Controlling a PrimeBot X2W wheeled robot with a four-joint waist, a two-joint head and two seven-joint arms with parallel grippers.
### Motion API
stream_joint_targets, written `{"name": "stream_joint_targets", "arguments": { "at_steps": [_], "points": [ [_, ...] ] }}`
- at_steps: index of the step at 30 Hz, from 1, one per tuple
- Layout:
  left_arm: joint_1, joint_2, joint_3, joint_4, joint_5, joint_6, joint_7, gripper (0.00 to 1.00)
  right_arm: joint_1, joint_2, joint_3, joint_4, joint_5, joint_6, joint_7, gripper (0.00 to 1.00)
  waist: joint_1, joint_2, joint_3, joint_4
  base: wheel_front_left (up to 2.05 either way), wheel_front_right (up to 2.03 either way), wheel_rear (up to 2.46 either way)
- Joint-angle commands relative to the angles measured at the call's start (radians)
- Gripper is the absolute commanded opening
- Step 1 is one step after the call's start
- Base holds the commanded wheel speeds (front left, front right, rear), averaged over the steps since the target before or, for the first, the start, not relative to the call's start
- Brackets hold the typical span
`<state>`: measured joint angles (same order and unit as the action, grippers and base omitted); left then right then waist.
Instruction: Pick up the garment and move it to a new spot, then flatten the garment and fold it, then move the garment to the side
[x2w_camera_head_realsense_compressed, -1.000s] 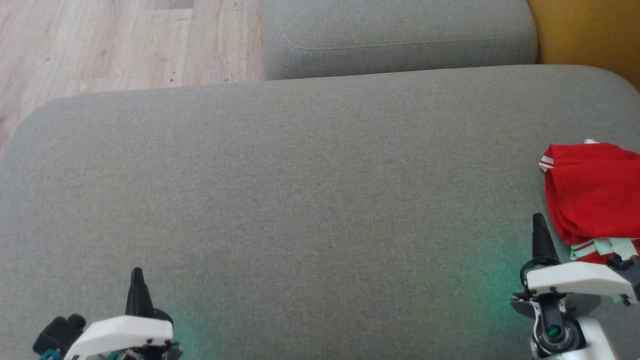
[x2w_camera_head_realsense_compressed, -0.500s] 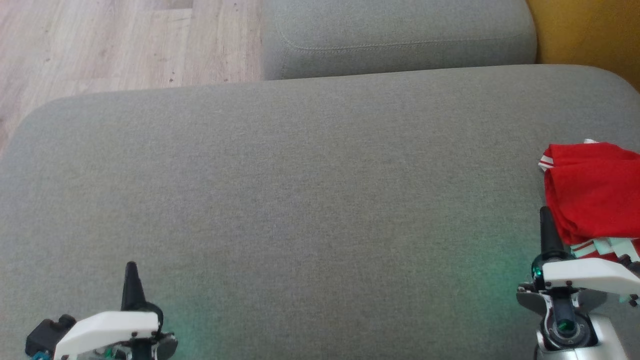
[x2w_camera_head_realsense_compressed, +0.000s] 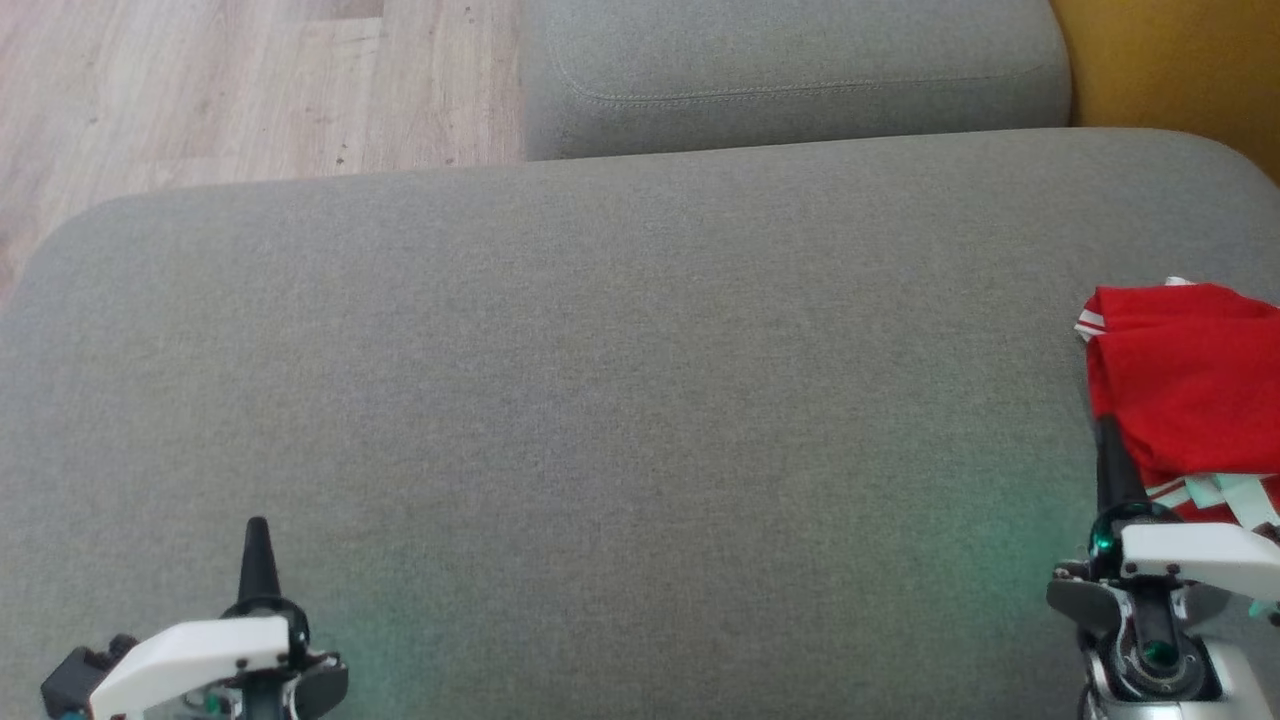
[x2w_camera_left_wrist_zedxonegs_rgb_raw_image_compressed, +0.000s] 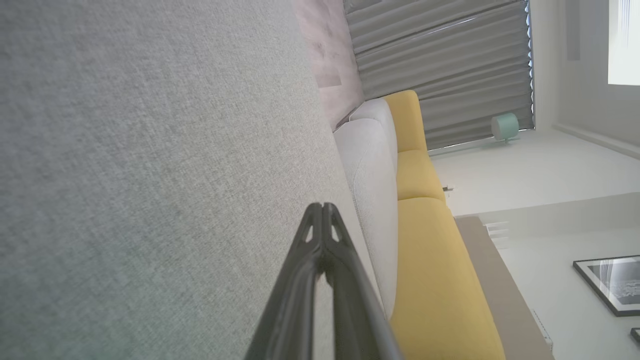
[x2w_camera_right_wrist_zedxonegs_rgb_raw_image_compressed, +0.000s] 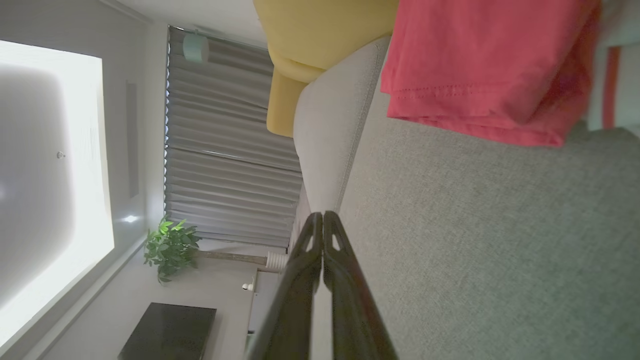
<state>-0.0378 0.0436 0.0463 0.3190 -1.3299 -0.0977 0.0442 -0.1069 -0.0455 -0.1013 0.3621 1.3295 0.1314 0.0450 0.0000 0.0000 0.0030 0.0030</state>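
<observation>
Lying on the sofa (x2w_camera_head_realsense_compressed: 600, 400), the red garment (x2w_camera_head_realsense_compressed: 1190, 380) sits just beside the closed right gripper (x2w_camera_head_realsense_compressed: 1105, 430).

The garment (x2w_camera_head_realsense_compressed: 1185, 385) is red with white stripes on its trim; the sofa seat (x2w_camera_head_realsense_compressed: 600, 380) is plain grey; the cushion (x2w_camera_head_realsense_compressed: 1180, 60) behind is grey too; the floor (x2w_camera_head_realsense_compressed: 200, 90) is pale wood.

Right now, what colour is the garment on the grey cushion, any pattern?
Red garment, plain, with white-striped trim at its edges; clearest in the head view.
</observation>
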Motion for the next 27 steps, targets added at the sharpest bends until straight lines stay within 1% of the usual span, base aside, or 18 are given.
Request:
{"name": "stream_joint_targets", "arguments": {
  "at_steps": [1, 17, 22, 27],
  "points": [
    [-0.059, 0.006, 0.039, -0.038, -0.035, -0.010, 0.009, 0.00, -0.019, -0.005, 0.012, -0.049, 0.037, -0.001, 0.010, 0.00, 0.0000, 0.0000, 0.000, 0.000, 0.00, 0.00, 0.00],
    [-0.068, 0.006, 0.063, -0.068, -0.238, -0.029, 0.059, 0.00, -0.004, -0.005, -0.008, -0.106, 0.239, -0.001, 0.059, 0.00, 0.0000, 0.0000, 0.000, -0.003, 0.00, 0.00, 0.00],
    [-0.070, 0.007, 0.068, -0.073, -0.279, -0.033, 0.069, 0.00, -0.001, -0.005, -0.013, -0.117, 0.279, -0.001, 0.068, 0.00, 0.0000, 0.0000, 0.000, -0.003, 0.00, 0.00, 0.00],
    [-0.070, 0.007, 0.068, -0.073, -0.279, -0.033, 0.069, 0.00, -0.001, -0.005, -0.013, -0.117, 0.279, -0.001, 0.068, 0.00, 0.0000, 0.0000, 0.000, -0.003, 0.00, 0.00, 0.00]
  ]
}}
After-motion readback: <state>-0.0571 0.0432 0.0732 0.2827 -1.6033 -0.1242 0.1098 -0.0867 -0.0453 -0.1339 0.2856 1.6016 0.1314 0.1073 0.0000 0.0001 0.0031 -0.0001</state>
